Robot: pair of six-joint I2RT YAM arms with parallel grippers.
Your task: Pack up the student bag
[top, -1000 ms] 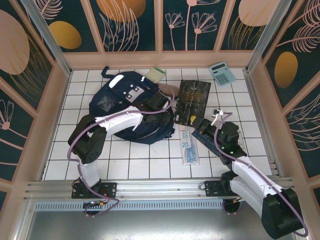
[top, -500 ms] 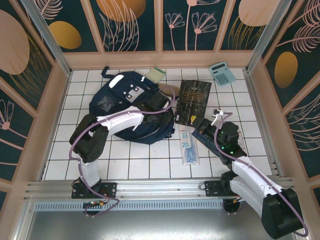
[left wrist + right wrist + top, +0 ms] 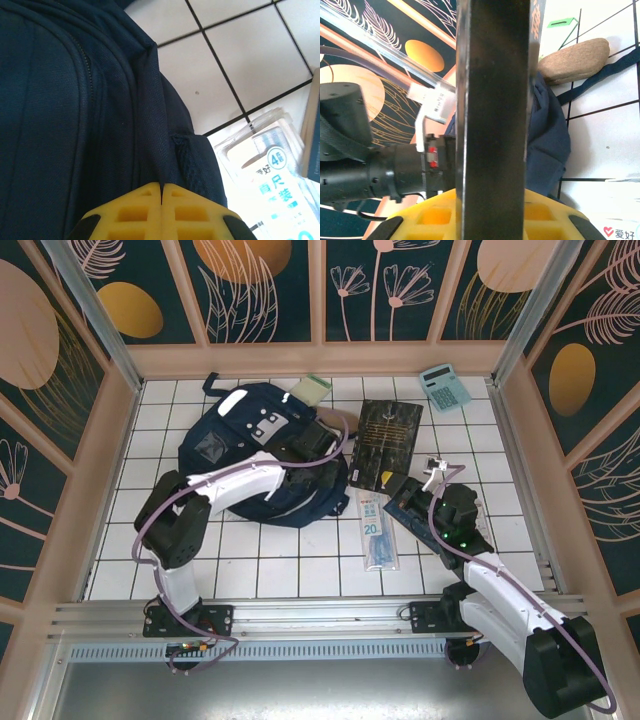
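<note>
Student bag [image 3: 232,435], a large navy-blue fabric backpack, lies left of centre on the white tiles, its zip apparently closed. Nearest, the right gripper [image 3: 492,220] clamps a black book beside a clear plastic ruler pack [image 3: 379,530]. Left gripper [image 3: 162,197] is pinched shut on a bag seam fold; opening the bag likely comes next. Beyond waits a teal calculator [image 3: 445,387]

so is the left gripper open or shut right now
Shut: yellow fingers of the left gripper meet at a fold of the large navy-blue fabric backpack; cannot tell if it's pinched.
</note>
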